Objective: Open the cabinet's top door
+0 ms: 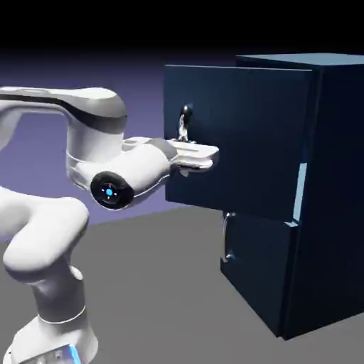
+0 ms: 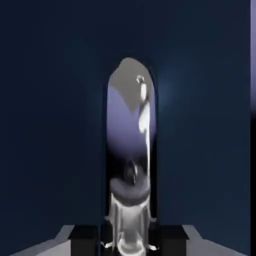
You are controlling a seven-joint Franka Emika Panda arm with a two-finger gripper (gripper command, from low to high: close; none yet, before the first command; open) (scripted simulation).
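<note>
The navy cabinet [image 1: 335,213] stands at the exterior view's right. Its top door [image 1: 249,142] is swung partly out from the body, and a pale gap shows along its right edge. A vertical silver handle [image 1: 185,117] sits near the door's left edge. My gripper [image 1: 183,140] is shut on the lower part of that handle, with the white hand level against the door. In the hand view the shiny handle [image 2: 131,125] rises large between the fingertips of the gripper [image 2: 129,242], and the top door [image 2: 50,125] fills the frame behind it.
The shorter lower door [image 1: 259,274] below is flush with the cabinet and carries its own small silver handle [image 1: 227,240]. The grey table [image 1: 156,284] spreads in front of the cabinet. My arm's elbow bulks at the exterior view's left.
</note>
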